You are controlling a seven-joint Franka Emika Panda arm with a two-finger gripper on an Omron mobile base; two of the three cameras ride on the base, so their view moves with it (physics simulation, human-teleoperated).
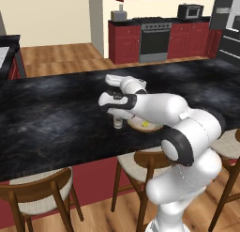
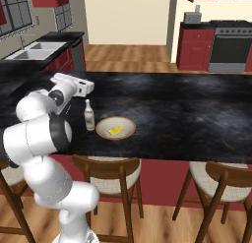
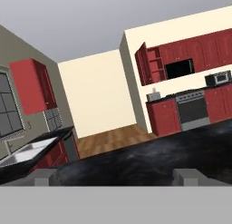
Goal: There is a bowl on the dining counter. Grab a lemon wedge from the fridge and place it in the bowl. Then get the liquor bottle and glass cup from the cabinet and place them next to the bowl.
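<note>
In the right base view the gripper is raised above the dining counter, up and to the left of the liquor bottle. The hand view shows its two tips set wide apart with nothing between them.

The bottle stands upright on the black stone, long axis vertical and cap up, just left of the bowl. The lemon wedge lies inside the bowl. No glass cup can be seen on the counter, so that fetch seems to remain.

The main risk is the arm swinging back low over the slab: an elbow or finger could clip the tall, narrow bottle and topple it toward the bowl.
</note>
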